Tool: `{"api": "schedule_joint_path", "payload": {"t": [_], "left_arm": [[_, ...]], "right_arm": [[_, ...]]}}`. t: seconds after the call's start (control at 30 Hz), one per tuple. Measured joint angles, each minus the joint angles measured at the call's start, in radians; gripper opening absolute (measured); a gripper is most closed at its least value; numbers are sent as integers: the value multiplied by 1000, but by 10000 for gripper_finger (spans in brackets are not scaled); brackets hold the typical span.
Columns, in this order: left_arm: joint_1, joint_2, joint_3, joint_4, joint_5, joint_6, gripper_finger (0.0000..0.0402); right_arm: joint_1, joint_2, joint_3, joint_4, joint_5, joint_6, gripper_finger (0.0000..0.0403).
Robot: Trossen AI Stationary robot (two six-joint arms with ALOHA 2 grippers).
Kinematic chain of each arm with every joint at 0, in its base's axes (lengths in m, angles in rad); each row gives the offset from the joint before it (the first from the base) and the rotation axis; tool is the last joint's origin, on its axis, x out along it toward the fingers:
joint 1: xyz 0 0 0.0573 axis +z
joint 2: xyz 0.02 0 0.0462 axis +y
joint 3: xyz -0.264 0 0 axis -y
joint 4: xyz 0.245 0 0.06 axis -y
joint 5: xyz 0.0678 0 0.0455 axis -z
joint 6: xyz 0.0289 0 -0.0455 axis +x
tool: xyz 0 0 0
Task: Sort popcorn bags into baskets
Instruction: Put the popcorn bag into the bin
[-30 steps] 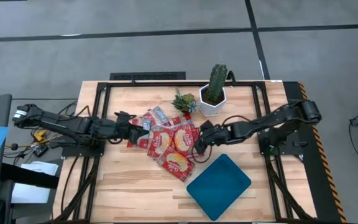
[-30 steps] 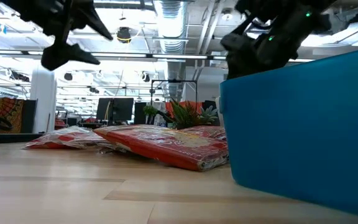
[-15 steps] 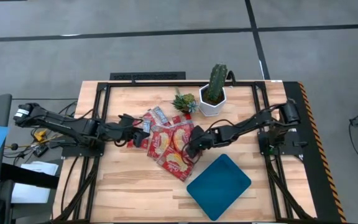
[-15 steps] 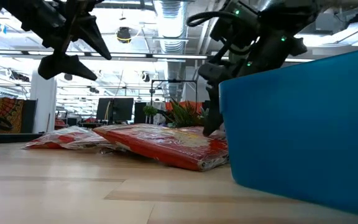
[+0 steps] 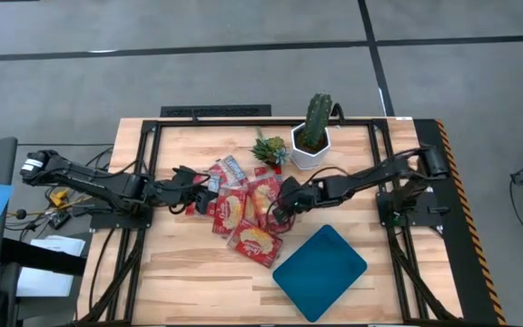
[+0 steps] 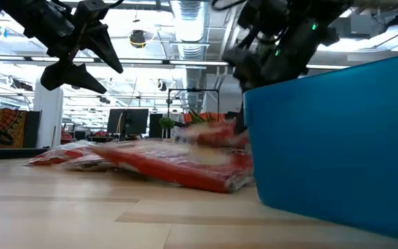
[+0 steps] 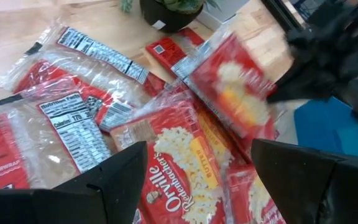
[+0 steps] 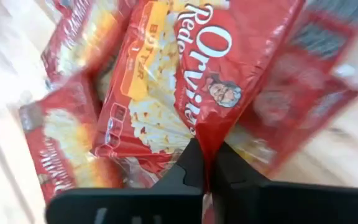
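A tall green cactus stood in a white hexagonal pot near the far edge of the wooden table. Just beside the pot, a small green spiky plant was placed. A black metal frame ran along the table edges.

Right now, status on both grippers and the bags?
Right gripper shut on one popcorn bag, lifting it off the pile. Left gripper open above the pile. Teal basket holds nothing; path unobstructed.

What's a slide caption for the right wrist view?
Right gripper fingers pinch a red popcorn bag, lifting it above the pile.
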Motion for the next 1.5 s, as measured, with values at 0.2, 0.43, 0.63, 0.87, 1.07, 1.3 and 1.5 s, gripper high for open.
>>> {"api": "schedule_joint_path", "payload": {"t": [0.2, 0.43, 0.63, 0.87, 1.07, 1.3, 1.5], "left_arm": [[0, 0, 0, -14, -24, 0, 275], [0, 0, 0, -16, -27, -2, 275], [0, 0, 0, -16, -28, -9, 275], [0, 0, 0, -31, -28, -1, 275], [0, 0, 0, -43, -27, -1, 275], [0, 0, 0, -48, -27, -1, 275], [0, 0, 0, -56, -27, 0, 275]], "right_arm": [[-2, -169, 1, -148, -3, -19, 10], [197, -373, 1, -303, -51, -4, 9], [459, -411, 1, -307, 7, 182, 7], [648, -296, 1, -301, 52, 386, 12], [689, -183, 1, -270, -12, 410, 14], [693, -101, 1, -236, -102, 394, 17], [677, -86, 1, -207, -141, 366, 35]]}}
